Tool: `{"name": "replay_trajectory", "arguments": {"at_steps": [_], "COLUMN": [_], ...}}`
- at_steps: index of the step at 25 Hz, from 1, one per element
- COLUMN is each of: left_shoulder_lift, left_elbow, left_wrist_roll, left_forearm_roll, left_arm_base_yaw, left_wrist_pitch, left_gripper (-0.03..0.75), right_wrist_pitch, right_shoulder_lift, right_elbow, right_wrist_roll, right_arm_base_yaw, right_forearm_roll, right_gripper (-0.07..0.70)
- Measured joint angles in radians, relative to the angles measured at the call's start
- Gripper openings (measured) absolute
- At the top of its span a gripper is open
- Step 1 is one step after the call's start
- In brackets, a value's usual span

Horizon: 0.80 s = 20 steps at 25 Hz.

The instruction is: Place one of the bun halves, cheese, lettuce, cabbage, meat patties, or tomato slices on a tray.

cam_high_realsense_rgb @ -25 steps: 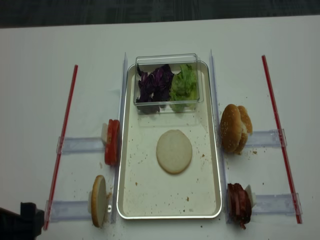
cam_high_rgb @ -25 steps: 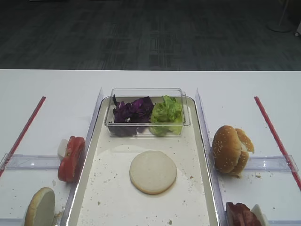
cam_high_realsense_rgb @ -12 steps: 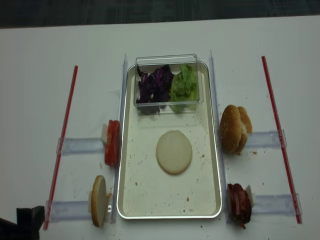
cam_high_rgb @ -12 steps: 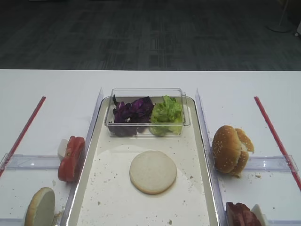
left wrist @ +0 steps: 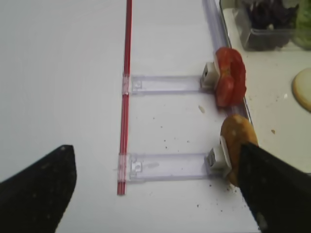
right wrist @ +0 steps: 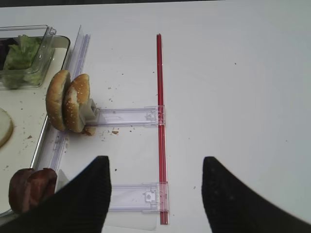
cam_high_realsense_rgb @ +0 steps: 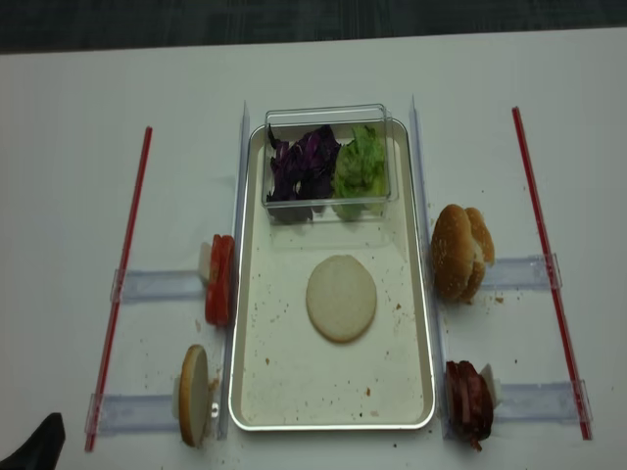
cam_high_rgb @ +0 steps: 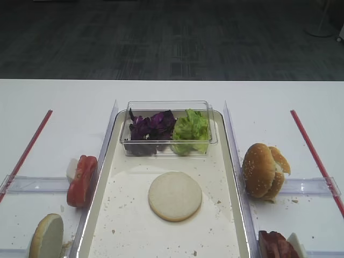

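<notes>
With both the left gripper [left wrist: 155,194] and right gripper [right wrist: 155,189] spread empty, the light, soft, crumbly bun half [cam_high_rgb: 175,195] at the tray's [cam_high_rgb: 102,215] centre looks best pinched at its three and nine o'clock edges.

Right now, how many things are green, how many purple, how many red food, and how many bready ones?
Green: 1, the lettuce
Purple: 1, the cabbage
Red food: 2, the tomato slices and the meat patties
Bready: 3, the flat bun half on the tray, the sesame buns, the bun half on edge
Total: 7
</notes>
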Motion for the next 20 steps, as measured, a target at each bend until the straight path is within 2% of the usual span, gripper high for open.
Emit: {"name": "replay_trajectory", "arguments": {"at_steps": [5,20], "left_shoulder_lift": [-0.027,-0.029], "left_elbow": [0.000,0.000], "left_wrist_roll": [0.048,0.065], "left_forearm_roll": [-0.024,-0.029], "left_arm_base_yaw": [0.000,0.000], "left_wrist_pitch": [0.008,0.008], "left_gripper": [0.618,0.618], "right_wrist_pitch": [0.000,0.000], "right_shoulder_lift": [0.000,-0.002], "right_elbow": [0.000,0.000], "right_wrist_roll": [0.000,0.000], "right_arm_base_yaw": [0.000,0.000], "right_forearm_roll": [0.000,0.000], "right_gripper": [0.445,0.445]}}
